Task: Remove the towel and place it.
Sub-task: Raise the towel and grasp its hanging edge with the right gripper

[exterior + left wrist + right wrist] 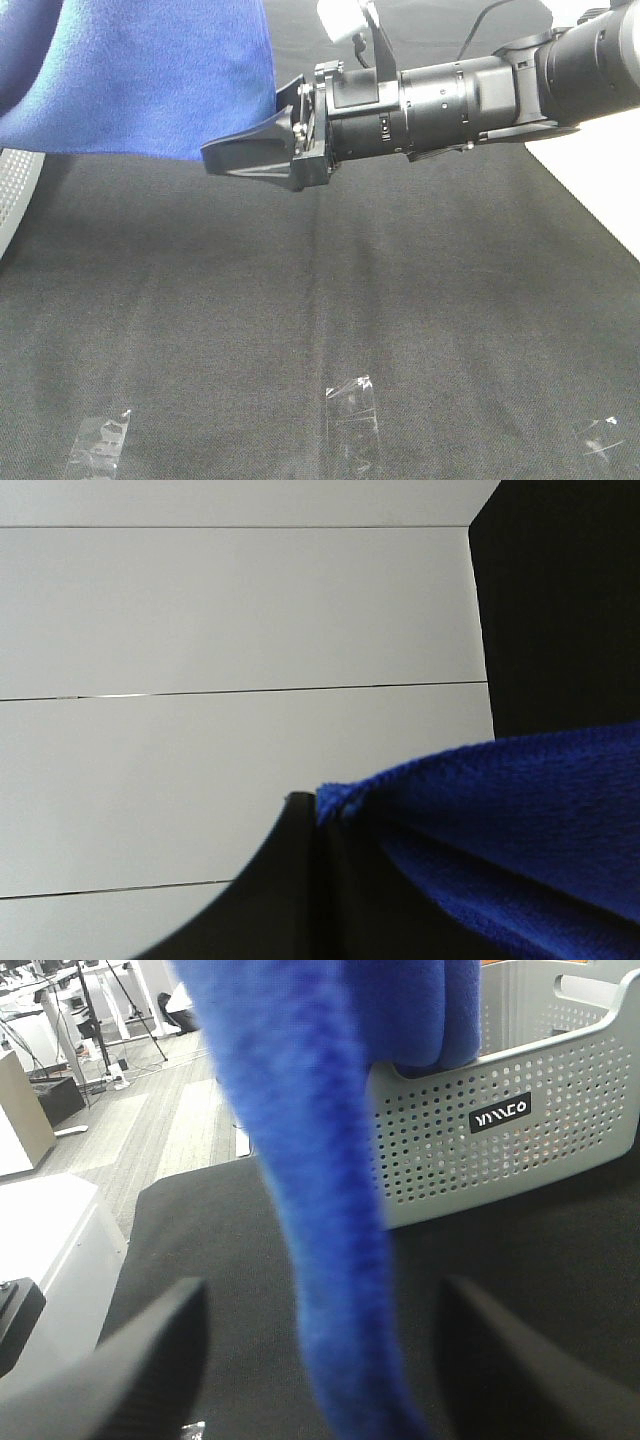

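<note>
L gripper (318, 812) clamped on royal-blue microfibre towel (140, 70) hem; R gripper (322, 1355) jaws apart astride hanging fold; risk: shallow bite, cloth slips.

surface: black cloth (420, 300) | backdrop: white seamed panels (230, 610) | floor: grey planks (185, 1125) | far: tripod stands (95, 1020)

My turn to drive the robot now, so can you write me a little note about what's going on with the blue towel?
Left gripper: jaws shut on the towel at its edge, holding it up.
Right gripper: jaws open, one each side of the hanging towel, not gripping.
Towel: hangs above the black table cloth; the grey basket is behind it.
Done: lifted. To do: grip it with the right gripper too, lay it down.
</note>
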`<state>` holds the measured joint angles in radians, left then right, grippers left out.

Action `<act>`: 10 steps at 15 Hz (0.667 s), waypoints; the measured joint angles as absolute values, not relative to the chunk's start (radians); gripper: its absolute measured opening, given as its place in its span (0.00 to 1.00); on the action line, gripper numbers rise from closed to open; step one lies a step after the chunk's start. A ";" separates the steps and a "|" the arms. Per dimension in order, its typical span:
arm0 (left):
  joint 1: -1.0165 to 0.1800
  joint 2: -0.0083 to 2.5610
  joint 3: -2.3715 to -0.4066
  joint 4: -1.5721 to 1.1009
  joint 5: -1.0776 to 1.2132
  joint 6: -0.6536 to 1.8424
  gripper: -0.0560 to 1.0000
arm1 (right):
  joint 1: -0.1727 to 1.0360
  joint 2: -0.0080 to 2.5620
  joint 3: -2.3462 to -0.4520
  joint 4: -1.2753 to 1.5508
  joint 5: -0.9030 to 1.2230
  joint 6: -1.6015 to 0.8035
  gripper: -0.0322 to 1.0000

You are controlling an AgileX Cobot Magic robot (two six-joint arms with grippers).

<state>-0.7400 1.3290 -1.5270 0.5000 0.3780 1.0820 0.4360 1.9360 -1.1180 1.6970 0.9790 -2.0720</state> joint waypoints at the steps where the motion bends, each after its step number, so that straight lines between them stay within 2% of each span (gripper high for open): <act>1: -0.740 1.329 -1.527 0.500 0.380 1.079 0.05 | 0.436 1.936 -1.118 1.697 0.978 -2.065 0.53; 4: -0.740 1.329 -1.527 0.500 0.395 1.078 0.05 | 0.436 1.936 -1.118 1.721 0.978 -2.058 0.33; 7: -0.740 1.329 -1.527 0.500 0.407 1.075 0.05 | 0.436 1.936 -1.118 1.724 0.979 -2.033 0.04; 10: -0.740 1.329 -1.527 0.500 0.417 1.022 0.05 | 0.436 1.936 -1.118 1.719 0.979 -1.991 0.03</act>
